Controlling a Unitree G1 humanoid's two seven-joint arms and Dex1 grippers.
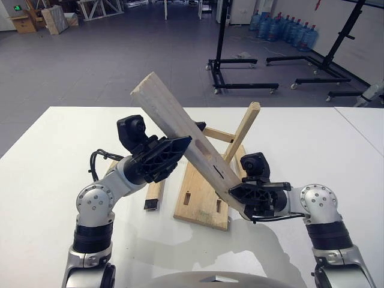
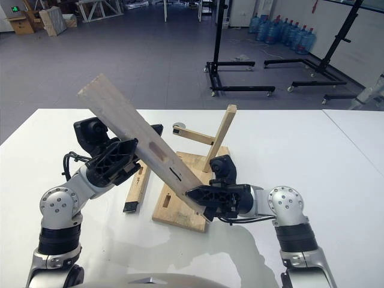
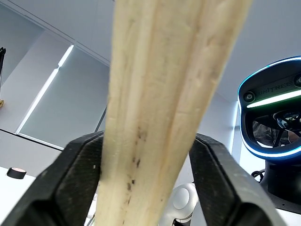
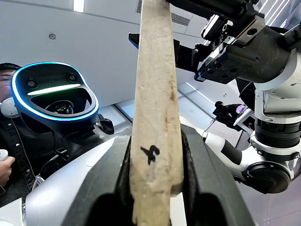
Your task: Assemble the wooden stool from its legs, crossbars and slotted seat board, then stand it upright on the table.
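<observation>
A long slotted wooden leg (image 1: pixel 180 129) slants up over the table, its high end to the far left. My left gripper (image 1: pixel 171 150) is shut on its middle, and its fingers (image 3: pixel 70 179) press both sides. My right gripper (image 1: pixel 240 195) is shut on the low end (image 4: pixel 157 117), well above the slotted seat board (image 1: pixel 198 210) that lies flat on the table. Another leg (image 1: pixel 245 133) stands tilted in the board's far side with a crossbar (image 1: pixel 219 135) sticking out to the left. A loose wooden piece (image 1: pixel 155 195) lies left of the board.
A small roll of tape (image 2: pixel 179 126) lies on the white table (image 1: pixel 54 156) behind the board. A second table (image 1: pixel 366 126) adjoins at the right. Black wheeled stands (image 1: pixel 240 66) and water bottles (image 1: pixel 282 27) are on the floor beyond.
</observation>
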